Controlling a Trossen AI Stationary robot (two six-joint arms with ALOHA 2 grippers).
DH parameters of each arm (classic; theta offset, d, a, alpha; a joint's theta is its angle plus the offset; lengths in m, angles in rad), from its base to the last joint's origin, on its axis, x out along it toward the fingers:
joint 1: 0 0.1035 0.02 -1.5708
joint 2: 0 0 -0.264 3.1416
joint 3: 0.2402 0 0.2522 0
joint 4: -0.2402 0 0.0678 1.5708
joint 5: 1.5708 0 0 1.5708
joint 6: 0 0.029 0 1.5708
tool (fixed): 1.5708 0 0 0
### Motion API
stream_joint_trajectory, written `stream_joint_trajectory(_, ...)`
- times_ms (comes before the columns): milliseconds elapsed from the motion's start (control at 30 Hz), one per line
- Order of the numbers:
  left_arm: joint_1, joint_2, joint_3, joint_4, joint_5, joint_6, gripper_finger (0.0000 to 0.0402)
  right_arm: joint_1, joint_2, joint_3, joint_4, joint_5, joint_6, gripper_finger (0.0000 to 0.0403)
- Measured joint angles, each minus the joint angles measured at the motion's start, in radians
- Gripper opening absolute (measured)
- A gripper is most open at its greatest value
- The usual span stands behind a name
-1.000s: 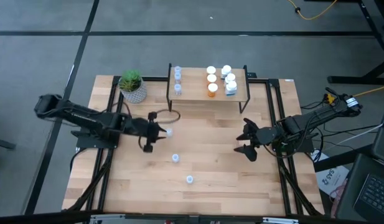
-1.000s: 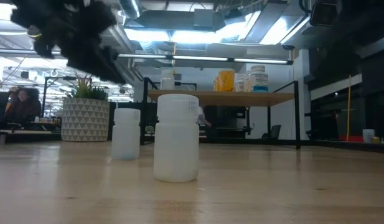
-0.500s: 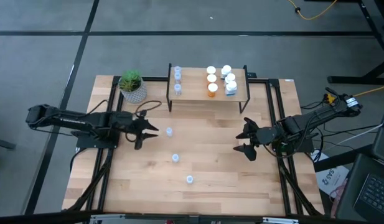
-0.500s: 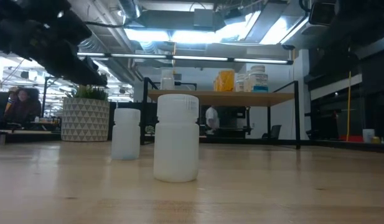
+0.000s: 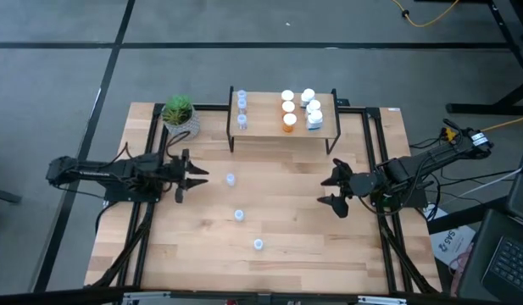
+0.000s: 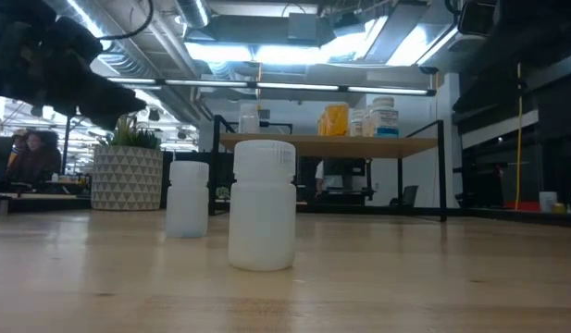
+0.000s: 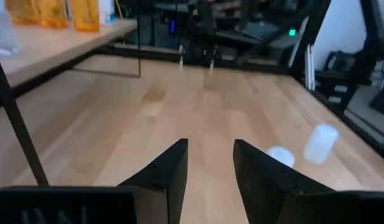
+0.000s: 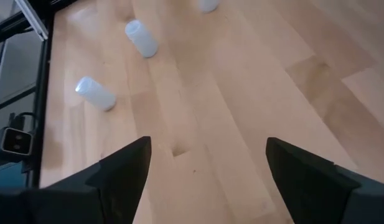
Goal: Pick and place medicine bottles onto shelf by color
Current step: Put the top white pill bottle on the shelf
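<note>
Three small pale bottles stand on their bases on the tabletop: one (image 5: pixel 230 180) mid-table, one (image 5: pixel 239 215) nearer, one (image 5: pixel 258 245) nearest. The low view shows two of them (image 6: pixel 262 203) (image 6: pixel 187 197). The shelf (image 5: pixel 265 127) stands at the far middle, with pale bottles (image 5: pixel 242 108) at its left, orange ones (image 5: pixel 288 114) in the middle and white ones (image 5: pixel 312 110) at its right. My left gripper (image 5: pixel 196 177) (image 7: pixel 210 152) is open and empty, left of the mid-table bottle. My right gripper (image 5: pixel 327 191) (image 8: pixel 207 149) is open wide and empty at the right.
A green plant in a white pot (image 5: pixel 180 119) stands at the far left beside the shelf. A black cable runs from the left arm near the plant. Bare wood lies around the mid-table bottle between the two grippers and along the near edge.
My left gripper has drawn back toward the table's left edge, away from the mid-table pale bottle, which stays standing where it was. My right arm has kept still.
</note>
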Motion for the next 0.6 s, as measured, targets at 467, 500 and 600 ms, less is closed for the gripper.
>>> stream_joint_trajectory(467,-0.001,-0.088,-0.001,0.070,-0.005,0.138,0.0121,0.000,0.000,0.000,0.000,0.063,-0.029,0.0317)
stream_joint_trajectory(500,-0.001,-0.087,-0.001,0.059,-0.009,0.137,0.0121,0.000,0.000,0.000,0.000,0.073,-0.029,0.0317)
stream_joint_trajectory(600,-0.001,-0.085,-0.001,0.035,-0.012,0.137,0.0121,0.000,0.000,0.000,0.000,0.080,-0.020,0.0317)
